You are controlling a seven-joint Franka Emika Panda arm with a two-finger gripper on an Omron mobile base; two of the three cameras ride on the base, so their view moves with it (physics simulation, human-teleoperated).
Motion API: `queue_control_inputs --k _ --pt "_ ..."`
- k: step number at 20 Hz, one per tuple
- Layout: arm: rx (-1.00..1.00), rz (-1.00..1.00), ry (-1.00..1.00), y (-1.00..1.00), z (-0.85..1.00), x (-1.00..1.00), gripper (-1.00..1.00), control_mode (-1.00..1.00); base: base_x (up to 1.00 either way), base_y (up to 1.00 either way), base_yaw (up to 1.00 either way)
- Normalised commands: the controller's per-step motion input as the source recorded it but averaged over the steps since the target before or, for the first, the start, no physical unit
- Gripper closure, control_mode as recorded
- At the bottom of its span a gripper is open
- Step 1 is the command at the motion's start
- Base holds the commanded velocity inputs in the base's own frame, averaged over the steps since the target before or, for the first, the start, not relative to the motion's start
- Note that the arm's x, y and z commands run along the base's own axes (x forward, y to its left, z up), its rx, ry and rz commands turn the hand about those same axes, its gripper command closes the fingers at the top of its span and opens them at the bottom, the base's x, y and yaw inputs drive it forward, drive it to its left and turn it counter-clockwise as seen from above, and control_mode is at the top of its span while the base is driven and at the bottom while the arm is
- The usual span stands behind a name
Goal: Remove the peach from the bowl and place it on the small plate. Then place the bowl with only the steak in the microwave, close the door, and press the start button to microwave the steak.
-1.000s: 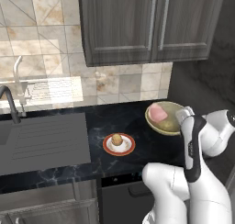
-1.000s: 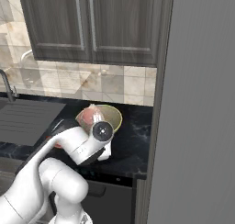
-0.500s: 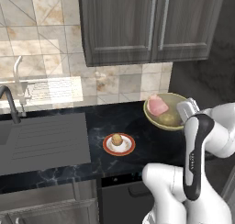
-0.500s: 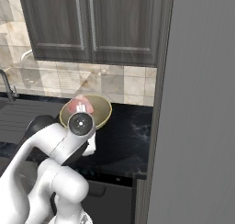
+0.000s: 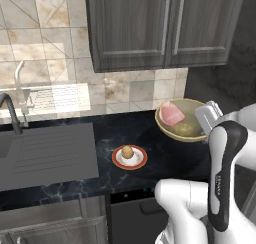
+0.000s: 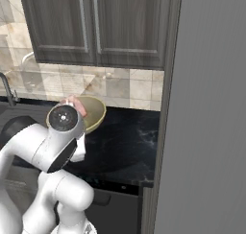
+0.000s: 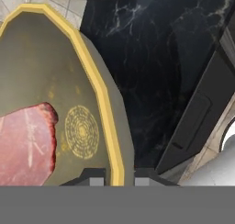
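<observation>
Hand view: our gripper is clamped on the near rim of the bowl, 1 fingertip inside the yellow edge and 1 outside. The steak lies in the bowl, against the side away from the gripped rim. In the left base view we see the bowl tilted and raised above the black surface, at its right end below the cabinets, with the steak at its far left side. The peach sits on the plate, well apart to the bowl's left. The sink lies further left.
</observation>
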Motion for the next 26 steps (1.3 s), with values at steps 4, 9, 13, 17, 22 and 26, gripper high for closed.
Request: queue_control_inputs --k 4,9,13,17,22,26 --pt "0.0 0.0 0.04 0.09 -0.04 -0.17 1.0 -1.0 0.0 0.0 0.0" --pt "0.0 0.0 0.01 0.04 -0.05 0.01 1.0 -1.0 0.0 0.0 0.0" --pt "0.0 0.0 0.0 0.07 -0.07 -0.02 1.0 1.0 -0.1 0.06 0.0" --pt "0.0 0.0 0.0 0.0 0.0 0.0 1.0 1.0 -0.7 0.41 -0.05" --pt "0.0 0.0 0.0 0.0 0.0 0.0 1.0 1.0 -0.8 0.48 -0.09" --pt "0.0 0.0 0.0 0.0 0.0 0.0 1.0 1.0 -0.96 0.35 -0.15"
